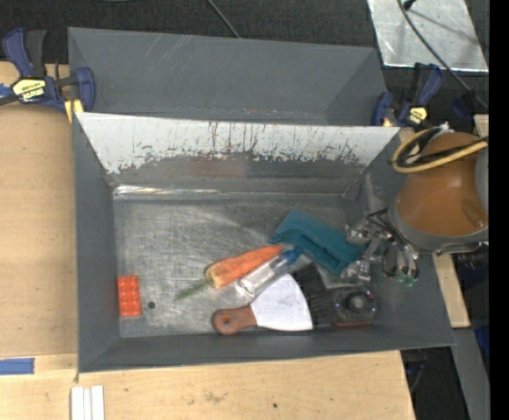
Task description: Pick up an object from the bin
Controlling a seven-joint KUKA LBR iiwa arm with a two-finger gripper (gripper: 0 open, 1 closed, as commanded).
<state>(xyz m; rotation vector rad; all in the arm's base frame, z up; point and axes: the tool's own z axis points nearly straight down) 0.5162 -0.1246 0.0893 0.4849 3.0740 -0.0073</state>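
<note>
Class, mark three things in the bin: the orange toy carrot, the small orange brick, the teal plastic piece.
orange toy carrot (241,267), camera view, middle of its body.
small orange brick (128,297), camera view, centre of its top.
teal plastic piece (320,239), camera view, its broad middle.

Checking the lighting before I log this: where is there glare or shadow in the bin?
Camera view: a bright band of light lies across the bin on its back wall; the floor left of the carrot has a dull sheen; the right corner, under the gripper and around the brush, looks darkest.
</note>
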